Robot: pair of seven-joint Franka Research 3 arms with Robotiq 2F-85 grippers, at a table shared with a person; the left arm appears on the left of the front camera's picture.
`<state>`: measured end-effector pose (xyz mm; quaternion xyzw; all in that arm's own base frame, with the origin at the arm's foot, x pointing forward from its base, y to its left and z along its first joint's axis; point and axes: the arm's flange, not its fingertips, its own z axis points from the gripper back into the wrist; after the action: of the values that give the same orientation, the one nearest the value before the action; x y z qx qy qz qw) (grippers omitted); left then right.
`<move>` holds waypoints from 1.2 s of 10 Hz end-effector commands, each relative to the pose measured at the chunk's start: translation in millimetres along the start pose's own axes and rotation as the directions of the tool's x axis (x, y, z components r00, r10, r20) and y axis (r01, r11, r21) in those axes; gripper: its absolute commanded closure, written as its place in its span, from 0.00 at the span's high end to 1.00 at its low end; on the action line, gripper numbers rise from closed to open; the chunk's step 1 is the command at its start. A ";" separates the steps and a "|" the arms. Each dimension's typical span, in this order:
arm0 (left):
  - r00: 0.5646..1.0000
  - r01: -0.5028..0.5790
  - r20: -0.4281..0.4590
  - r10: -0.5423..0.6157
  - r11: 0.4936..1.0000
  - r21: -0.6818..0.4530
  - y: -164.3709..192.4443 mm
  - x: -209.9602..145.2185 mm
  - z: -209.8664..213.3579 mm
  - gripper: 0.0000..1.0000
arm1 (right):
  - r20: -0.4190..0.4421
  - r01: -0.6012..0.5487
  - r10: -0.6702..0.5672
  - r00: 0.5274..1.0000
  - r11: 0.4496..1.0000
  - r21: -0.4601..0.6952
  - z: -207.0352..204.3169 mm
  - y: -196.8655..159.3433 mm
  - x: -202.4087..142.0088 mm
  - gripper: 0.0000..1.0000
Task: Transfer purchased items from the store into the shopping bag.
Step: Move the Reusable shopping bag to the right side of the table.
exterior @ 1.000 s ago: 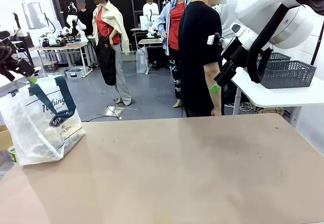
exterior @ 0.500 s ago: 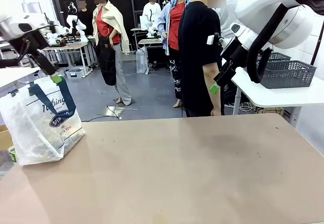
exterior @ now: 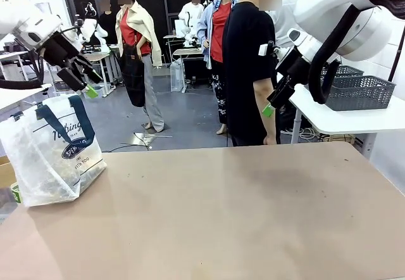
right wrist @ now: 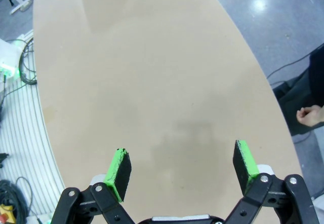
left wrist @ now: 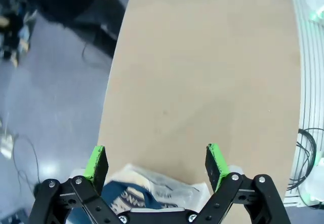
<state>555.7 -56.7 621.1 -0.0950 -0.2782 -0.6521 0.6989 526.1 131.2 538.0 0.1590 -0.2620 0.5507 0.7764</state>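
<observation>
The shopping bag (exterior: 50, 150), whitish with navy handles and script, stands at the table's left edge. Its top also shows in the left wrist view, the bag (left wrist: 147, 192) lying just under the fingers. My left gripper (exterior: 92, 85) hangs open in the air above the bag's right handle, with nothing between its pads (left wrist: 96, 162). Off the table's far right corner, my right gripper (exterior: 271, 106) is raised and open, and its fingers (right wrist: 120, 172) stand wide over bare tabletop. The dark grey basket (exterior: 359, 93) sits on a white side table at the right. The purchased items are hidden.
A person in black (exterior: 250, 64) stands at the far side, beside my right gripper, one hand (right wrist: 308, 116) hanging just past the table edge. The brown tabletop (exterior: 228, 210) spreads wide between the bag and the right edge. A second basket (exterior: 347, 71) sits behind the first.
My left arm has swung up from the far left edge and moved right, so its gripper now hangs above the bag's handle. The right arm, bag and person have not moved.
</observation>
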 end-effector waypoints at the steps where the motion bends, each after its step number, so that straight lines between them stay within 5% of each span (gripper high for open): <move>1: 0.998 -0.016 0.064 0.020 0.997 -0.070 9.5 -8.0 8.0 1.00 | -0.010 -0.004 0.004 1.000 1.000 -0.017 -0.7 -0.6 -0.9 1.00; 2: 1.000 0.000 0.000 0.000 1.000 0.000 0.0 0.0 0.0 1.00 | -0.010 -0.004 0.004 1.000 1.000 -0.017 -0.7 -0.6 -0.9 1.00; 6: 1.000 -0.029 -0.008 0.028 1.000 -0.009 9.6 -20.9 1.0 1.00 | -0.010 -0.004 0.004 1.000 1.000 -0.017 -0.7 -0.6 -0.9 1.00; 12: 0.984 0.086 0.167 -0.061 0.985 -0.149 13.6 -25.7 -44.7 1.00 | -0.010 -0.004 0.004 1.000 1.000 -0.017 -0.7 -0.6 -0.9 1.00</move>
<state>576.9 -62.7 569.3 -0.1697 -0.2729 -0.6841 0.6548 526.1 131.2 538.0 0.1589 -0.2620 0.5507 0.7764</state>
